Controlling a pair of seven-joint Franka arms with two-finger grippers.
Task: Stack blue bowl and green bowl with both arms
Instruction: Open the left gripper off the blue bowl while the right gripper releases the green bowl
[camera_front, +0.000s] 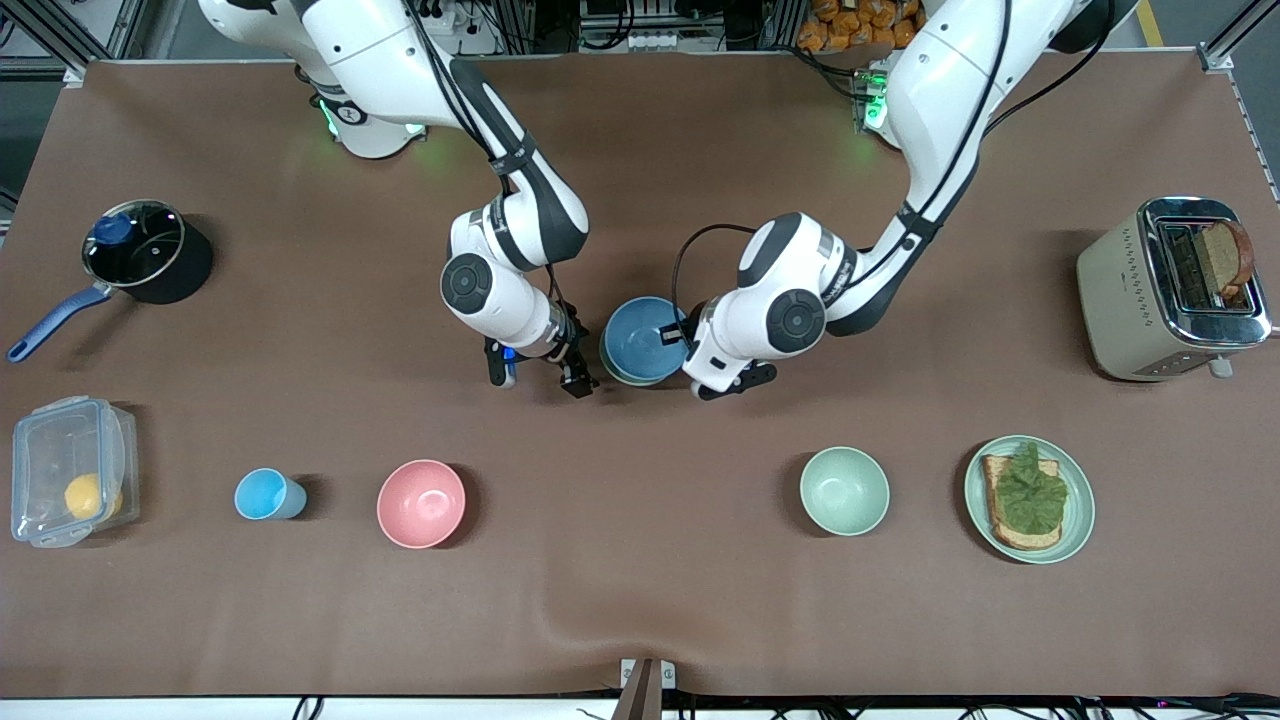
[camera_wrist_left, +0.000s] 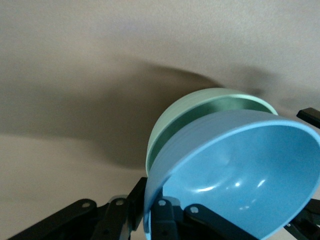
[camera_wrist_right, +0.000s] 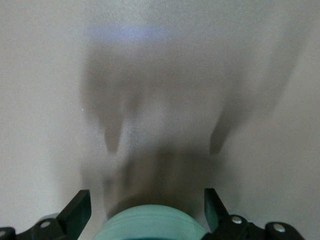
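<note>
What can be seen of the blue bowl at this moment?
The blue bowl is round, plain, glossy medium blue, plastic by its look, and empty. It sits nested in the green bowl, whose rim shows around it, at mid-table between the two arms. In the left wrist view it looks tilted rather than fully seated. The left end effector is shut on its rim at the side toward the left arm. The right end effector hangs open beside the stack, touching neither bowl.
</note>
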